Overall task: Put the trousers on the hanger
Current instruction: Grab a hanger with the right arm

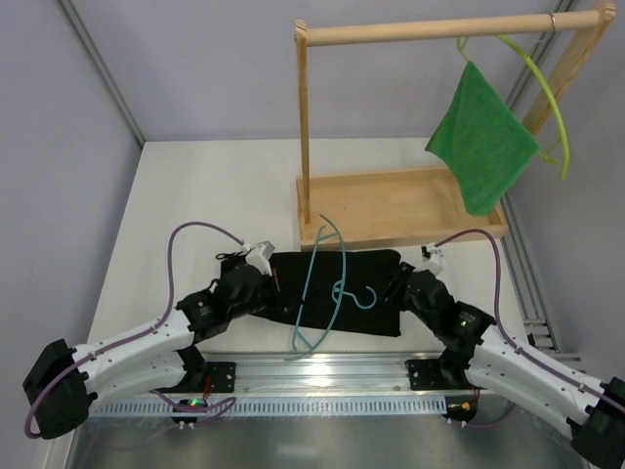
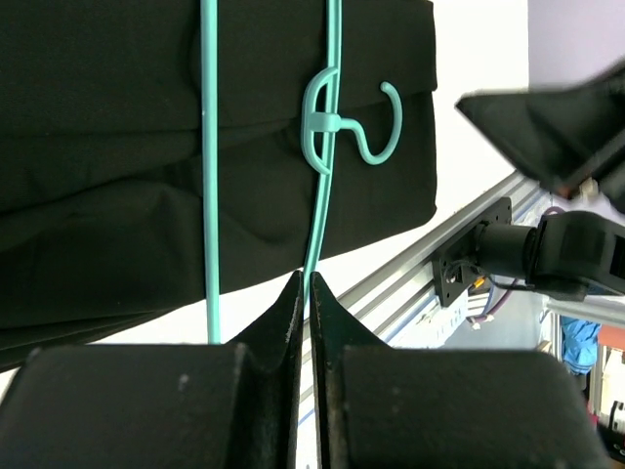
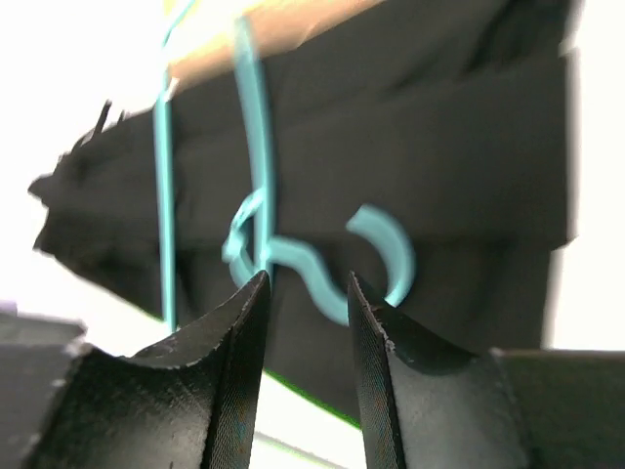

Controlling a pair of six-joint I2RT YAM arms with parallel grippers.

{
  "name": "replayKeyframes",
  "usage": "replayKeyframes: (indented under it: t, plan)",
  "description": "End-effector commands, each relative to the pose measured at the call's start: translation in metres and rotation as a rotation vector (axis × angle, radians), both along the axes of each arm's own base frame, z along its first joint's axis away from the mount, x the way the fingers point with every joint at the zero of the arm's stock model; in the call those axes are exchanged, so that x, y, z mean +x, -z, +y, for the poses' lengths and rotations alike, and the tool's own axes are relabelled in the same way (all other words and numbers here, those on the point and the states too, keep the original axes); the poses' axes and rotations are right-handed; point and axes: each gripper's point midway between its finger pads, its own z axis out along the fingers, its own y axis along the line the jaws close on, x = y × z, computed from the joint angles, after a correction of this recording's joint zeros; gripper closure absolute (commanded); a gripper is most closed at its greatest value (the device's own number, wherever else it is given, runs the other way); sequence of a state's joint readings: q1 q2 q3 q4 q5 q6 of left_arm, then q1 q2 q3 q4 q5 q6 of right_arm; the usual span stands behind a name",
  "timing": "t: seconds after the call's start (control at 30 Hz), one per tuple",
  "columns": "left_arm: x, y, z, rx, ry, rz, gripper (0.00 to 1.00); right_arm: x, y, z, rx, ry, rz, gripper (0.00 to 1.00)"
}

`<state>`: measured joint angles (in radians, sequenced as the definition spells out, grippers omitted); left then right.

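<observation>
Nearest us in the top view, both arms reach in from the rail [image 1: 322, 366] at the near edge of the surface [image 1: 195, 195]. The left claw [image 2: 304, 283] is closed tight, its fingers pressed together with no gap. Its own camera shows one thin arm of the hanger [image 2: 327, 122] running straight down to the tips. We cannot tell whether that arm is pinched or merely passes behind them. The top view puts this claw over the trousers, well in from their left edge.

The right claw [image 3: 308, 283] stands partly open, with a clear gap between its fingers. Through that gap its camera shows the hanger's neck, blurred and beyond the tips, so we see nothing gripped. From above, this claw sits at the trousers' right edge, near the hook.

The trousers lie folded into a black block on the surface. The hanger lies on top of them, hook pointing right. Its near end overhangs the trousers toward the rail. The left wrist camera shows layered folds that the top view flattens to plain black.

Farther back, the top view shows the wooden rack [image 1: 305, 127], with its tray [image 1: 391, 205] just behind the trousers. The hanger's far end reaches the tray's front edge. From the rod [image 1: 439, 29] at the right hangs a yellow-green hanger [image 1: 553, 100] with a green cloth [image 1: 480, 147] on it, well apart from the trousers.
</observation>
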<state>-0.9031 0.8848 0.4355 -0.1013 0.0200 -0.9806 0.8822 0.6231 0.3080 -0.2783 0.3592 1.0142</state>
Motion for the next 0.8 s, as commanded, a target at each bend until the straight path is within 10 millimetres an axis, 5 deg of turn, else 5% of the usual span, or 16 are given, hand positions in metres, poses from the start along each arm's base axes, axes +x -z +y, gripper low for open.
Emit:
replayKeyframes:
  t: [0.0, 0.1, 0.77]
  plan:
    - [0.005, -0.024, -0.013, -0.05, 0.03, -0.056, 0.97, 0.007, 0.015, -0.011, -0.033, -0.06, 0.047, 0.6]
    - [0.006, -0.023, -0.016, -0.037, 0.044, -0.049, 0.97, 0.018, 0.033, -0.024, -0.052, -0.057, 0.121, 0.6]
    - [0.01, -0.006, -0.027, -0.003, 0.069, -0.024, 0.97, 0.013, 0.051, -0.003, 0.046, -0.188, 0.108, 0.59]
